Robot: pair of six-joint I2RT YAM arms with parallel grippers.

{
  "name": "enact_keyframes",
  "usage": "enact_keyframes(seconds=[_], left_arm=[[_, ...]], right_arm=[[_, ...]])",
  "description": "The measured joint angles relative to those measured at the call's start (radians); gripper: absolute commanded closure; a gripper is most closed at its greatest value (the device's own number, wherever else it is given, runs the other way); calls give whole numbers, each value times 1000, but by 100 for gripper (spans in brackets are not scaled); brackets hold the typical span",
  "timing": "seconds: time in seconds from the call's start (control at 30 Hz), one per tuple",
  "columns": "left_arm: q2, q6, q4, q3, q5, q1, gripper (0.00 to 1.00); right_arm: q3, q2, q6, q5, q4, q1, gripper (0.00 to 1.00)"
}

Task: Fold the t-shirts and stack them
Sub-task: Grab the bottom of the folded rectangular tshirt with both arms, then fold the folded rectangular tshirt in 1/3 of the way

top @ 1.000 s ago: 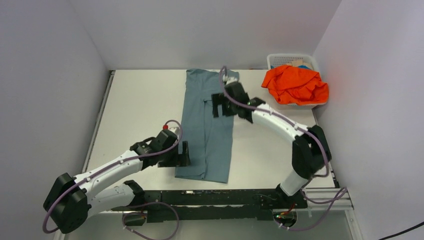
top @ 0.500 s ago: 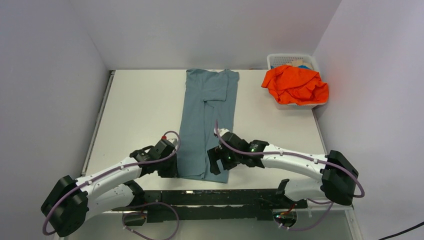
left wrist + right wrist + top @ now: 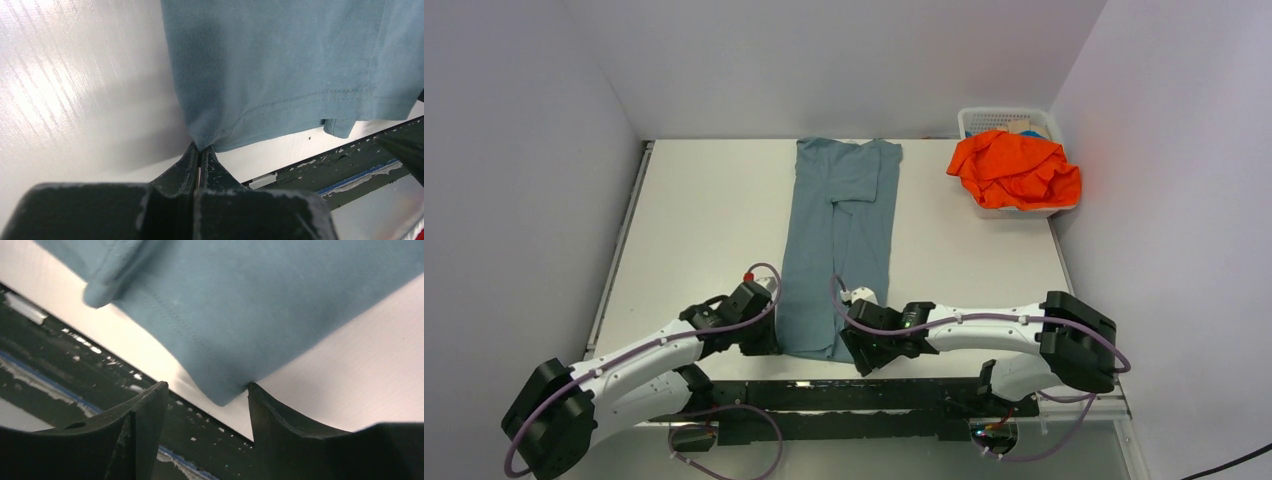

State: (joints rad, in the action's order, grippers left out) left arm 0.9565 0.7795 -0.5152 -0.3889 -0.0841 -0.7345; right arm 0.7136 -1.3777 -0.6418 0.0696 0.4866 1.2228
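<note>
blue-grey shirt (image 3: 839, 250) lies as a long strip running away from the arms, hem nearest | left gripper (image 3: 200, 147) pinched closed on near-left corner | right gripper (image 3: 205, 386) partly open astride near-right corner, holding nothing

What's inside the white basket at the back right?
A crumpled orange t-shirt heaped over the basket rim. Tan and blue scraps show behind it; whatever lies beneath is covered.
</note>
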Motion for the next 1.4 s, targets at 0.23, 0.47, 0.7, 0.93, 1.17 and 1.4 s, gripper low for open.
enact_keyframes(seconds=[0.23,0.47,0.7,0.93,1.17,1.4], left_arm=[[-45,0,10,25,2,0,100],[-125,31,8,68,-34,-8,100],[-327,67,-82,84,-105,-62,100],[-260,37,-70,-16,-74,-65,100],[-29,-80,72,-264,53,1,100],[250,-176,201,-432,47,167,100]], right_arm=[[-45,-10,-37,65,-63,0,84],[-79,43,-90,45,-43,4,100],[-103,155,-122,-74,-14,35,100],[-21,155,-122,16,58,-10,100],[51,142,-38,68,20,-241,100],[197,24,74,115,-35,-402,100]])
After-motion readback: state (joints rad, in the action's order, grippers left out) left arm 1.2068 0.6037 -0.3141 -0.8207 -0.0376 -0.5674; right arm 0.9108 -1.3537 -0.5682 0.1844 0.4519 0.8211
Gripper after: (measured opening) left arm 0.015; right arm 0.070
